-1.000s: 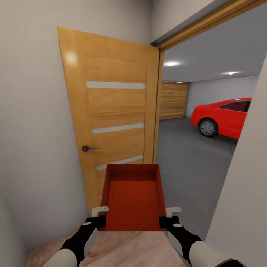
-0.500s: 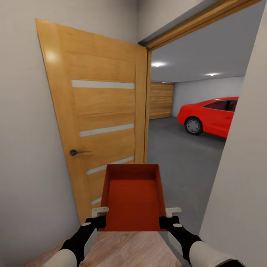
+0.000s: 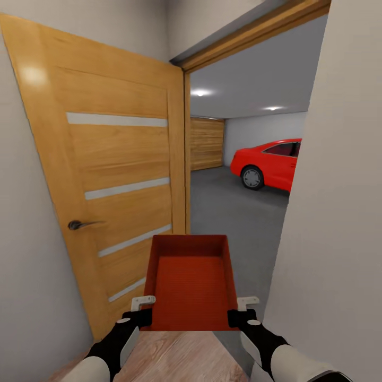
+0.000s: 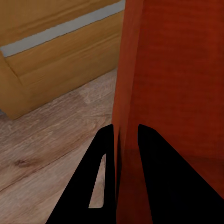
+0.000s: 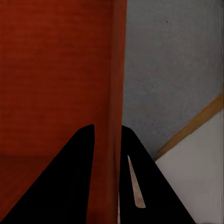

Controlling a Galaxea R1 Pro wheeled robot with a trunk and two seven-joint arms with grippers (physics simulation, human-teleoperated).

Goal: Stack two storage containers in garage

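Note:
A red-orange storage container (image 3: pixel 191 281) is held out in front of me, lengthwise and level, above the wood-plank floor (image 3: pixel 175 358). My left gripper (image 3: pixel 143 310) is shut on its left wall near the near corner, and my right gripper (image 3: pixel 241 310) is shut on its right wall. The left wrist view has the container wall (image 4: pixel 126 93) pinched between my left gripper (image 4: pixel 125 133). In the right wrist view the wall (image 5: pixel 116 70) runs between my right gripper (image 5: pixel 108 133). Past the doorway lies the garage with its dark grey floor (image 3: pixel 228 212).
An open wooden door (image 3: pixel 106 180) with a dark handle (image 3: pixel 79 225) stands close on the left. A white wall (image 3: pixel 334 201) edges the doorway on the right. In the garage a red car (image 3: pixel 268 162) is parked at the right and a wooden garage door (image 3: pixel 207 143) closes the far end.
The whole view has shifted: the door, doorway and car have slid left and the right wall has grown, so the camera has moved. The container and both grippers keep the same place in the view.

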